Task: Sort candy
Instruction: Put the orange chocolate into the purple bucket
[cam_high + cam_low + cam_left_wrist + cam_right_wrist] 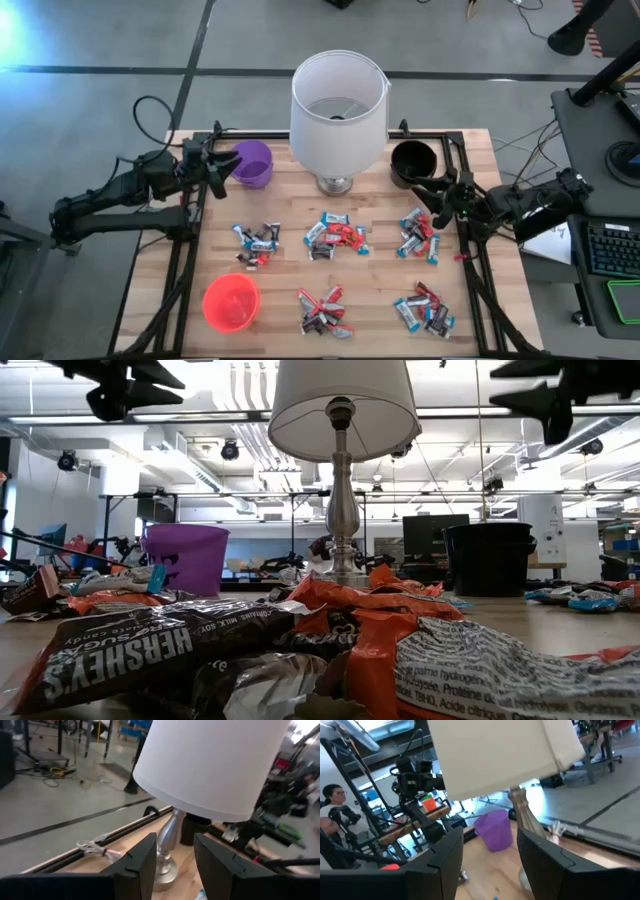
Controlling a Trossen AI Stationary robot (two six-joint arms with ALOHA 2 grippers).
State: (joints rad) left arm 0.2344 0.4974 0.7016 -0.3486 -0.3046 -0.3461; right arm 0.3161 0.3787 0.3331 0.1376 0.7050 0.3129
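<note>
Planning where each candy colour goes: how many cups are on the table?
3: a purple cup at the back left by the left hand, a black cup at the back right, and a red cup at the front left.

The room is evenly lit from above by ceiling lights (229, 450), and the wooden worktop (280, 210) shows only faint, soft shadows. A hard bluish-white glare blooms in the far corner of the floor (15, 35) in the overhead view. Down at table height, the nearest candy (130, 650) fills the foreground large and slightly soft, while the lamp (343, 420) and the room behind stay fairly crisp. Both wrist views are blurred. The white shade (210, 765) is bright and nearly washed out, and daylight glows behind the lamp stem (525, 812).
</note>
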